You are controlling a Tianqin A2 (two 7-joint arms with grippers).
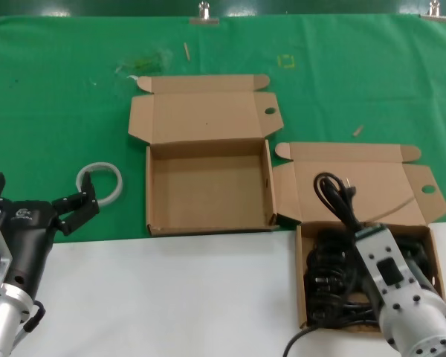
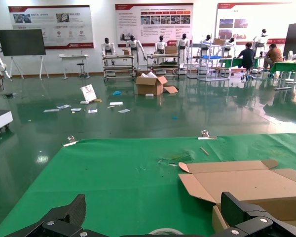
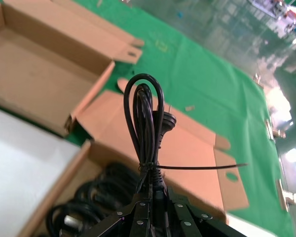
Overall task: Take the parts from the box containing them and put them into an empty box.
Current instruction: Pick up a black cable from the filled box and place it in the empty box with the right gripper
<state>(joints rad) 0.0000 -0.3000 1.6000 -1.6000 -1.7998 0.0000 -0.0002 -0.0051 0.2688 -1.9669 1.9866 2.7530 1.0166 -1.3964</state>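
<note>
Right pincer (image 3: 150, 207) clamped on tied power cord bundle (image 3: 145, 123), raised over full box (image 1: 305, 297) | cord light, floppy, glossy; best held at tie | empty box (image 1: 152, 223) alongside, to its left | left pincer (image 1: 73, 210) parked open near tape ring (image 1: 100, 182).

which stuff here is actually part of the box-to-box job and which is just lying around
Part of the job:
- power cord bundle gripped by the right gripper
- remaining power cords in the full box
- empty box, lid open
- left gripper, open, parked beside the tape ring

Just lying about:
- whitish tape ring
- green cloth
- small wooden stick
</note>
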